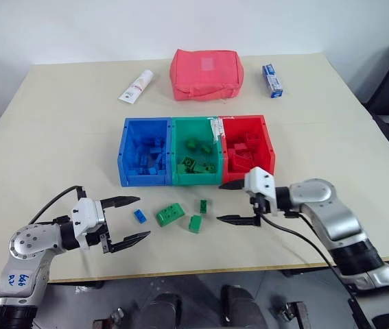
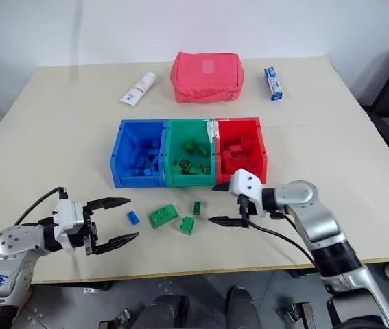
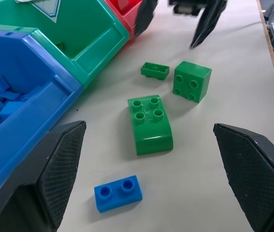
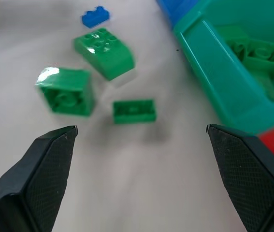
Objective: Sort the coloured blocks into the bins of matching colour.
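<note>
On the cream worktop (image 1: pixel 57 123), going left to right, the left gripper (image 1: pixel 131 221) hovers with its jaws wide and holding nothing, aimed at the loose bricks; its wrist view shows the studs plainly: a small blue brick (image 3: pixel 118 193) with two studs lies nearest, then a wide green brick (image 3: pixel 150 124) with a rounded end, a small flat green brick (image 3: pixel 154 70) and a squarer green brick (image 3: pixel 191 80) with four studs. All four lie apart from one another on the worktop in front of the bins. The head view shows what the wrist views cut off: the blue bin (image 1: pixel 127 154), green bin (image 1: pixel 178 133) and red bin (image 1: pixel 268 140) stand side by side, touching, each already holding bricks of its own colour. The right gripper (image 1: pixel 233 202) hangs just in front of the red bin, jaws wide and empty, pointing towards the green bricks. Farther back lie a white tube (image 1: pixel 136 86), a red pouch (image 1: pixel 206 73) and a blue-and-white carton (image 1: pixel 272 80), well clear of the bins
</note>
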Action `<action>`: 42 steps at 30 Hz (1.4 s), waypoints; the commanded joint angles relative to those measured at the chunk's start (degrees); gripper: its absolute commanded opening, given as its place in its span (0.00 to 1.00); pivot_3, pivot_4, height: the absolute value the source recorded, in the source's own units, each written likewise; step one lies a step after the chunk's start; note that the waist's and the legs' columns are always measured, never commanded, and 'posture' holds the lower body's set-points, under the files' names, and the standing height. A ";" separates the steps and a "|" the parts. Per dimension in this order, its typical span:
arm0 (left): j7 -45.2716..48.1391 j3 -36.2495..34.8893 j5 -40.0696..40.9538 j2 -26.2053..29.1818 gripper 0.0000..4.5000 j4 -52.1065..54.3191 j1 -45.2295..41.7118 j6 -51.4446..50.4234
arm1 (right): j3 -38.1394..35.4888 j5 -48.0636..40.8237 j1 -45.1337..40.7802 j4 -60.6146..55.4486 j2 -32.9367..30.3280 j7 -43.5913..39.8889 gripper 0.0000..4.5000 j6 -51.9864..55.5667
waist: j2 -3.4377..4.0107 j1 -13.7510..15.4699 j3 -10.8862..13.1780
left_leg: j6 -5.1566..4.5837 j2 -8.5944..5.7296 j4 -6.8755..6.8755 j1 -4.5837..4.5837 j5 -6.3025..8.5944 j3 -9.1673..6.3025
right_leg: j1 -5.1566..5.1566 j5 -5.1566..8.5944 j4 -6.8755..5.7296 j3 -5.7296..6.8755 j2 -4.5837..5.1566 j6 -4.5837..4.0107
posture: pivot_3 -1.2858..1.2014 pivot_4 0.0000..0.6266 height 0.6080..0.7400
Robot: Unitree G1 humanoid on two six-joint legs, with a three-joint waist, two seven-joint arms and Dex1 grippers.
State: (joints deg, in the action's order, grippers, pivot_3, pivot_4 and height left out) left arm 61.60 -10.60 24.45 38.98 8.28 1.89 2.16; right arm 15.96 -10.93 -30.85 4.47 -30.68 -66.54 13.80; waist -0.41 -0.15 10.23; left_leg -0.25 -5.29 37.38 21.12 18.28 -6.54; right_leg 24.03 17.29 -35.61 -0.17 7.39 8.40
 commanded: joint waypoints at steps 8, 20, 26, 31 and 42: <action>-1.59 -1.74 0.60 0.51 1.00 4.01 3.11 0.19 | 4.18 2.24 -2.79 3.40 5.20 -0.47 0.91 0.89 | 0.00 -0.13 0.00 | 0.01 0.02 0.02 0.02 0.00 -0.01 | 0.03 0.00 -0.04 0.00 -0.04 -0.01 | 0.52 0.24 1.00; -6.91 -4.27 4.33 -1.77 1.00 6.03 2.68 -3.29 | -2.90 -2.73 -6.34 -0.93 5.78 2.05 0.35 3.69 | 0.00 -0.13 0.00 | 0.02 0.02 0.02 0.04 0.01 0.00 | 0.08 0.00 -0.08 -0.03 -0.04 -0.01 | 0.52 0.24 1.00; -8.63 -5.23 4.96 -2.39 1.00 6.21 2.30 -4.76 | -6.71 -4.11 -15.81 5.04 7.94 5.15 0.35 6.34 | 0.01 -0.23 0.00 | 0.08 0.06 0.00 0.06 -0.02 0.11 | 0.28 0.02 -0.27 -0.14 -0.09 -0.06 | 0.52 0.24 1.00; -9.08 -5.07 4.52 -2.78 1.00 6.16 2.04 -4.53 | -5.62 -2.38 -17.06 8.20 8.33 4.77 0.35 3.85 | 0.00 -0.14 0.00 | 0.04 -0.02 -0.05 0.17 0.00 0.11 | 0.36 0.03 -0.25 -0.13 -0.02 -0.09 | 0.52 0.24 1.00; -9.36 -4.84 4.01 -3.01 1.00 6.56 3.57 -4.07 | -0.81 -7.07 -1.42 -12.25 0.03 -4.33 0.35 11.59 | 0.00 -0.19 0.00 | -0.03 0.01 -0.03 0.22 0.06 0.18 | 0.40 0.03 -0.19 -0.14 0.01 -0.09 | 0.52 0.24 1.00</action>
State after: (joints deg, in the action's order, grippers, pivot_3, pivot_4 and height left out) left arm 52.15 -14.79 27.99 36.16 13.11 5.26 -2.61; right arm 15.09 -17.00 -32.49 -3.92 -29.86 -70.45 24.81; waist -0.42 -0.34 10.23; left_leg -0.26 -5.28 37.37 21.31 18.33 -6.31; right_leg 24.43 17.32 -35.85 -0.35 7.40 8.31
